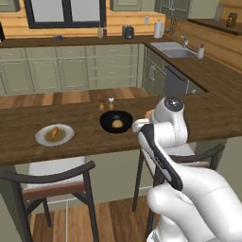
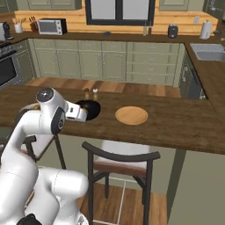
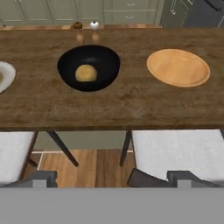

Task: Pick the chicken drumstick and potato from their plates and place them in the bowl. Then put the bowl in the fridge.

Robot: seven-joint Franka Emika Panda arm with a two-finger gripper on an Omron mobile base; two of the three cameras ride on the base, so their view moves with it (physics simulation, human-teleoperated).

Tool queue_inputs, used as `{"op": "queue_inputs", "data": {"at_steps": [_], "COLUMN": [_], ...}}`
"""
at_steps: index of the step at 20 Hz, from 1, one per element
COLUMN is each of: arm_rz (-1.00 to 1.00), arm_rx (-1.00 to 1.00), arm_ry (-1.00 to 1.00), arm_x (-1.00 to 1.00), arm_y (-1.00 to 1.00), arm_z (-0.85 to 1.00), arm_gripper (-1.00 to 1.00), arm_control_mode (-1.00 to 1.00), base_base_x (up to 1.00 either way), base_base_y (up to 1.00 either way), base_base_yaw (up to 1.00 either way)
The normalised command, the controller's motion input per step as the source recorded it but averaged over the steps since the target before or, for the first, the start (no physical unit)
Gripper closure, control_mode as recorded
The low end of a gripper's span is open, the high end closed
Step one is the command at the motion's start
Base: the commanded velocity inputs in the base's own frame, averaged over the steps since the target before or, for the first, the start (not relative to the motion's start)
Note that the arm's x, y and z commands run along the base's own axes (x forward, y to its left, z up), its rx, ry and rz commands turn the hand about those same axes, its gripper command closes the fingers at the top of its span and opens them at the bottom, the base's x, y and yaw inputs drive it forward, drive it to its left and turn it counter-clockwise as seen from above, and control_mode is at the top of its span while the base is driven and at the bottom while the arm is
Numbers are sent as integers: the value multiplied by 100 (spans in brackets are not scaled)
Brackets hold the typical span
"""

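Observation:
The glossy black bowl (image 3: 105, 57) (image 1: 106, 120) (image 2: 93, 107) sits on the wooden counter (image 3: 131, 105) with the tan-yellow potato (image 3: 86, 73) (image 1: 117, 124) lying inside it. The orange-brown chicken drumstick (image 1: 55, 132) lies on the pale plate (image 1: 42, 139) (image 3: 8, 72) left of the bowl. To the bowl's right lies the tan-orange plate (image 3: 178, 68) (image 2: 131, 115), bare. My gripper (image 3: 113, 179) is open and holds nothing. It hangs back from the counter's near edge, above the chairs, looking at the bowl. The fridge is out of view.
Two small shakers (image 3: 94, 26) (image 1: 101, 103) stand just behind the bowl. Dark-framed chairs with pale seats (image 1: 52, 179) (image 2: 121, 160) are tucked under the counter's near edge. A sink (image 1: 172, 49) is set in the far right counter.

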Motion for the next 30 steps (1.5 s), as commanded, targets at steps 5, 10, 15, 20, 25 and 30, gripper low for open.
{"op": "queue_inputs", "data": {"at_steps": [5, 10, 15, 20, 25, 30], "arm_rz": [0, 0, 0, 0, 0, 0], "arm_rx": [0, 0, 0, 0, 0, 0], "arm_ry": [0, 0, 0, 0, 2, 23], "arm_x": [0, 0, 0, 0, 20, 100], "arm_y": [0, 0, 0, 0, 0, 7], "arm_z": [0, 0, 0, 0, 0, -9], "arm_gripper": [-100, -100, -100, -100, -100, -100], "arm_control_mode": [100, 100, 100, 100, -100, -100], "base_base_x": [-67, -12, 50, 99, 80, 0], "base_base_y": [83, 100, 88, -2, 0, 0], "base_base_yaw": [0, 0, 0, 0, 0, 0]}}
